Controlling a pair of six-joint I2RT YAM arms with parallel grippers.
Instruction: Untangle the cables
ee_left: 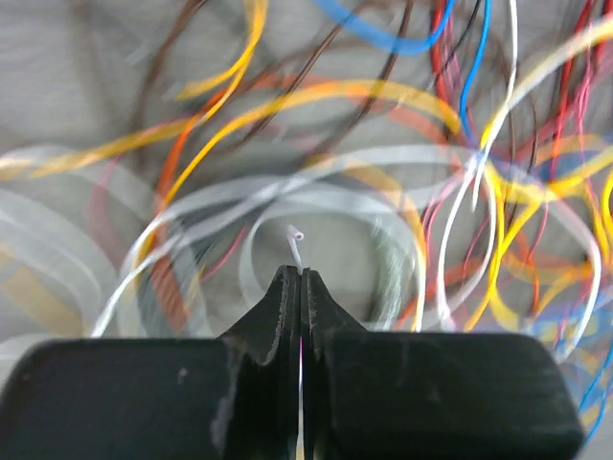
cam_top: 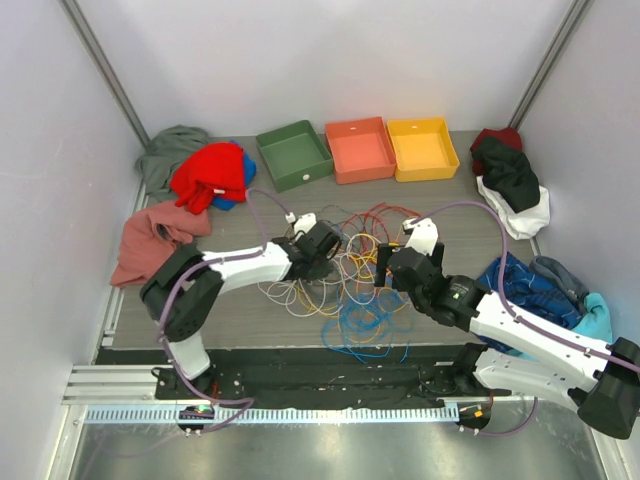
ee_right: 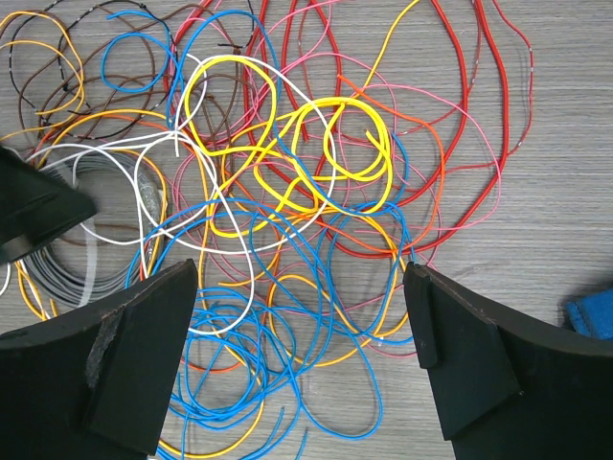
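Cables [cam_top: 350,280] in one tangled heap mid-worktop [cam_top: 250,320], between the two arms and near of the three trays. Colours: yellow, orange, red, blue, white, brown, some pink. Red loops are on the far side, blue loops spill to the near edge, and a whitish coil [ee_right: 86,259] sits at the left of the heap. Yellow loops [ee_right: 335,144] lie on top around the centre, crossing over red and blue strands.

Left gripper [ee_left: 300,273] is down at the left side of the heap, jaws clenched on a white cable [ee_left: 295,235]. Its cut end pokes up just past the tips. The tangle behind it is blurred in the left wrist view.

Right gripper [ee_right: 299,278] is over the right-near part of the heap, jaws released and spread wide, nothing between them. Cannot tell if the tips touch any strand.

Far edge, left to right: green tray [cam_top: 294,154], orange tray [cam_top: 360,149], yellow tray [cam_top: 422,148]. Clothes lie around the edges:
- red garment [cam_top: 212,172] far left
- pinkish cloth [cam_top: 150,240] left
- dark and white pile [cam_top: 510,175] far right
- blue clothes [cam_top: 530,285] right, beside the right arm
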